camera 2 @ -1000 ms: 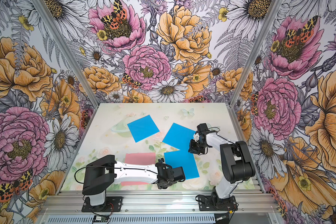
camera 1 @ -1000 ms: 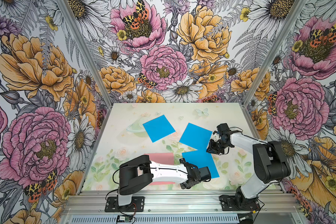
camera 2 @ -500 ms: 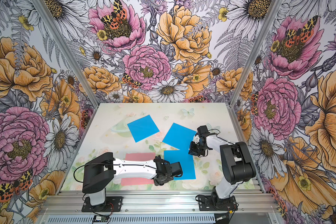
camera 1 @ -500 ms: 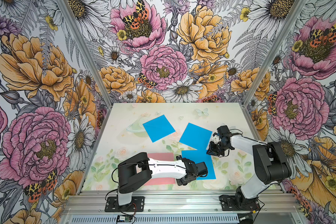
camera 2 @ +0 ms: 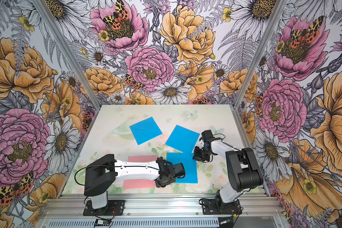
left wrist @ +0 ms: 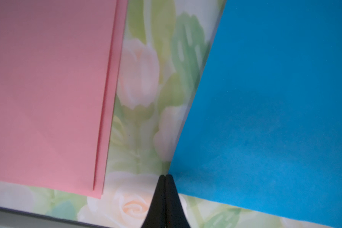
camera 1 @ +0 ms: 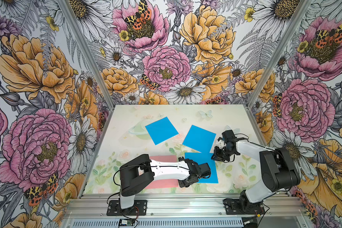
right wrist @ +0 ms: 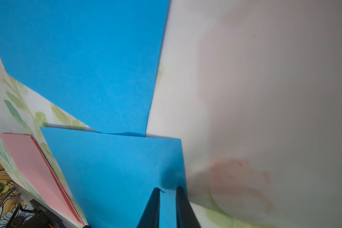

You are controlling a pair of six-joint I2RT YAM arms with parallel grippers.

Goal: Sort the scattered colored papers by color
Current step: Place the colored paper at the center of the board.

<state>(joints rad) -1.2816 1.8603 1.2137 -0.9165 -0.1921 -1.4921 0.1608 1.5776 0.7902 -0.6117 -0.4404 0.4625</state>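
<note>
In both top views, three bright blue sheets and a pile of light pink ones lie flat on the pale flowered table (camera 1: 227, 116). All are thin, plain, matte and roughly square, with crisp straight edges.

The far blue sheet (camera 1: 161, 130) (camera 2: 145, 130) sits alone just below the middle of the frame, turned like a diamond and touching nothing else. The middle blue sheet (camera 1: 199, 138) (camera 2: 183, 138) lies to its right, also turned. Its lowest corner meets the top edge of the near blue sheet (camera 1: 212, 171) (camera 2: 192, 169), which sits square to the table front in the lower centre. I cannot tell which of these two is on top.

The pink pile (camera 1: 163, 182) (camera 2: 140, 183) lies left of the near sheet with a strip of table between them, and the left arm crosses over it. The left wrist view shows the pile (left wrist: 47, 88) as at least two sheets nearly aligned, one edge peeping out beside the other.

The left gripper (camera 1: 183, 184) (left wrist: 164, 176) has its jaws pressed fully together on the lower left corner of the near blue sheet (left wrist: 274, 108). The sheet's edge beside the gripper curls slightly off the table.

The right gripper (camera 1: 215, 156) (right wrist: 167, 189) has its jaws a narrow gap apart. Its tips are down on the near blue sheet (right wrist: 117, 177), close to the upper right corner, and nothing is clamped between them.
</note>
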